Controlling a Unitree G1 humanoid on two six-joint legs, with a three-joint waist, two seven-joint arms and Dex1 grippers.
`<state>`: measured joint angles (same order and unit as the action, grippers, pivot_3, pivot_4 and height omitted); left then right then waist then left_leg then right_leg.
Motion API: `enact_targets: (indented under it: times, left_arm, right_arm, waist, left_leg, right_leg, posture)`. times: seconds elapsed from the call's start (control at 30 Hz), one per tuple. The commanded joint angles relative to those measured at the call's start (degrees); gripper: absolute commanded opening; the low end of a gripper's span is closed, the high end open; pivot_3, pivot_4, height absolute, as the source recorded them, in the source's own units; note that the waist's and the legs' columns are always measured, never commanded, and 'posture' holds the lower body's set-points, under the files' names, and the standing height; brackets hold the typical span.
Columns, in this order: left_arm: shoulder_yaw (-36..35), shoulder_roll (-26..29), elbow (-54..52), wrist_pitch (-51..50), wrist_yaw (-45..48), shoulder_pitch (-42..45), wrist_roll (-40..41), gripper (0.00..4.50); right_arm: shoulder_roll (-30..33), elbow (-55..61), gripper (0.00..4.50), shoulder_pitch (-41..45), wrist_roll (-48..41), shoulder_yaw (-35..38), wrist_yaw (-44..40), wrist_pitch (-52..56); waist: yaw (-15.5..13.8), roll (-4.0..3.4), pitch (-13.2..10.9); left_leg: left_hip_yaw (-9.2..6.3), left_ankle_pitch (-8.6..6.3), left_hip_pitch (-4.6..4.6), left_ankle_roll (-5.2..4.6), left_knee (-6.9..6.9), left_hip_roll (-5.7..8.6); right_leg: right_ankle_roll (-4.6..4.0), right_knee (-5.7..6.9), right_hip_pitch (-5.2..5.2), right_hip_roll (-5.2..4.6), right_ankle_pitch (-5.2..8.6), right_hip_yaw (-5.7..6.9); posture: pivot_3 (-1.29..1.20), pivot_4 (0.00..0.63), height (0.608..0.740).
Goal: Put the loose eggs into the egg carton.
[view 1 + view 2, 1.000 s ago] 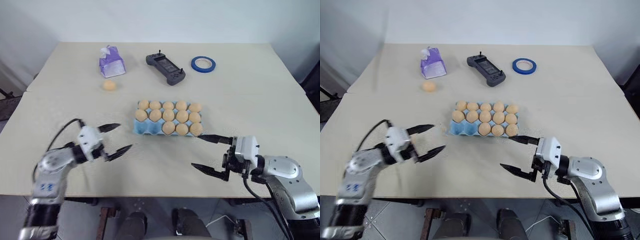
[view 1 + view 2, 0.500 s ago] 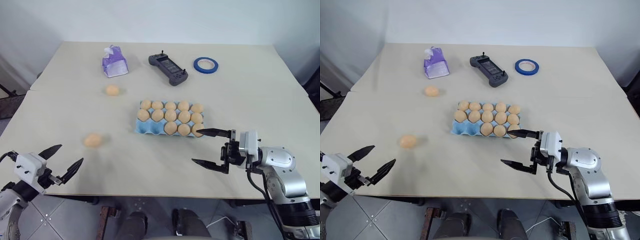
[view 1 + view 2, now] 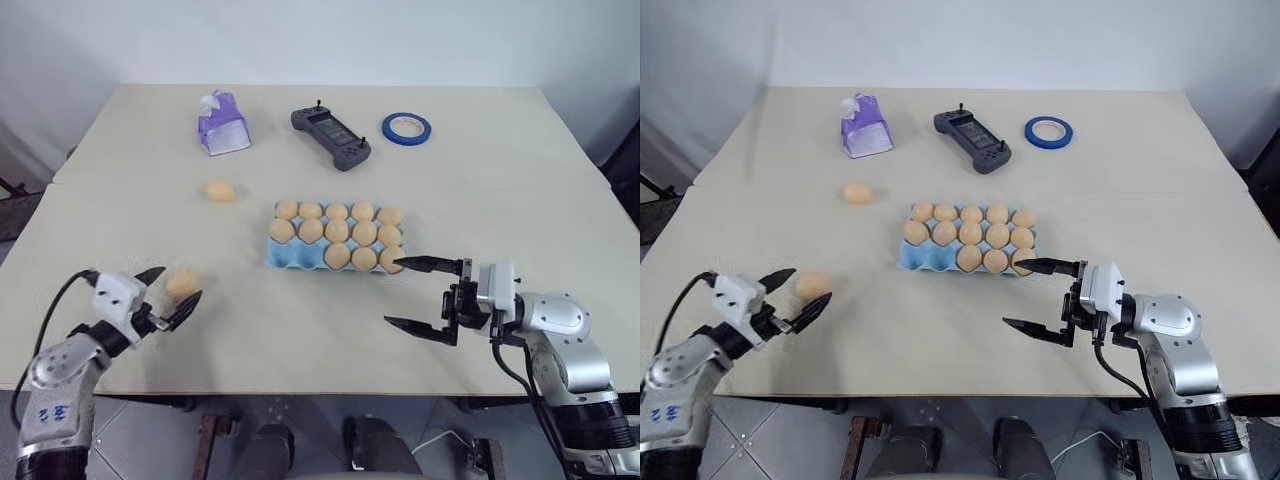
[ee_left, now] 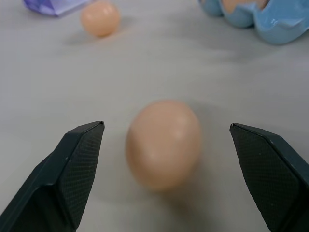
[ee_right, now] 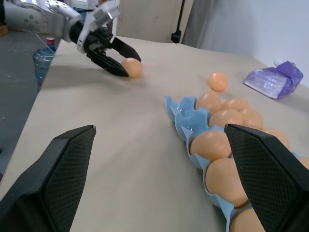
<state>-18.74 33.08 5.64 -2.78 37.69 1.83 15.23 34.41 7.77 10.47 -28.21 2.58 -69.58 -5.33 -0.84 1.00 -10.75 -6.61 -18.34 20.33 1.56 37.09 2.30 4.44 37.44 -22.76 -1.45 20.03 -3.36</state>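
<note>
The egg carton (image 3: 336, 240) lay with its long axis across the table (image 3: 500, 190), its front-left cups bare. To its left, near the table's front edge, one loose egg (image 3: 182, 283) sat between the spread fingers of the left gripper (image 3: 173, 297), ungrasped; its long axis could not be judged. Another egg (image 3: 219, 191) lay beyond the carton's left end. The right gripper (image 3: 417, 294), released and empty, hovered at the carton's front-right corner over open tabletop.

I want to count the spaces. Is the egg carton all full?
No. The carton has empty blue cups at its front left corner, with eggs in the other cups. Two eggs lie loose on the table: one off the carton's back left corner, one by the left end effector.
</note>
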Motion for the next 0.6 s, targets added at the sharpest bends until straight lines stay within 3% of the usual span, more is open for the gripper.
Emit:
enact_targets:
  times: [0.03, 0.17, 0.27, 0.47, 0.6]
  left_arm:
    - [1.17, 0.22, 3.02, -1.20, -1.81, 2.27, -1.42, 3.85]
    - [3.60, -0.22, 4.26, -0.44, -0.32, 4.59, -1.59, 2.61]
    - [3.55, -1.95, 1.48, 1.80, 3.88, 6.07, 3.39, 1.82]
    - [12.82, -2.74, -5.30, -0.76, 12.18, 11.92, 4.18, 1.74]
    - [19.53, -5.97, -2.33, -2.16, 12.58, 19.92, 1.09, 1.74]
  right_arm:
    - [0.14, 3.27, 4.50, -0.74, -0.39, 1.04, 1.43, -0.30]
    - [0.20, 4.63, 4.50, -2.22, -0.36, 1.30, 2.70, -0.13]
    - [0.35, 5.48, 4.50, -3.64, -0.18, 1.77, 3.87, -0.17]
    - [0.91, 6.89, 4.50, -6.14, 0.35, 3.04, 6.38, -0.21]
    - [0.81, 7.97, 4.50, -7.34, 0.83, 3.48, 7.74, -0.31]
  waist:
    - [0.01, 0.00, 0.00]
    - [-0.21, 0.00, 0.00]
    - [-0.41, 0.00, 0.00]
    - [-0.78, 0.00, 0.00]
    - [-0.65, 0.00, 0.00]
  left_leg:
    - [0.00, 0.00, 0.01, 0.00, 0.00, 0.00]
    - [0.01, 0.00, 0.01, 0.00, 0.04, 0.01]
    - [0.02, 0.01, 0.01, 0.01, 0.08, 0.01]
    - [0.00, 0.02, 0.04, 0.02, 0.12, 0.02]
    - [0.00, 0.02, 0.04, 0.01, 0.18, 0.04]
  right_leg:
    - [0.00, 0.01, -0.02, 0.00, 0.00, 0.00]
    - [0.01, 0.02, 0.00, -0.02, 0.00, -0.01]
    - [0.00, 0.05, 0.00, -0.02, 0.00, -0.01]
    - [0.01, 0.05, 0.01, -0.02, 0.00, 0.01]
    - [0.03, 0.05, 0.05, -0.01, -0.02, 0.01]
  posture:
    - [0.00, 0.150, 0.740]
    - [0.00, 0.150, 0.740]
    - [0.00, 0.150, 0.740]
    - [0.00, 0.150, 0.740]
    - [0.00, 0.150, 0.740]
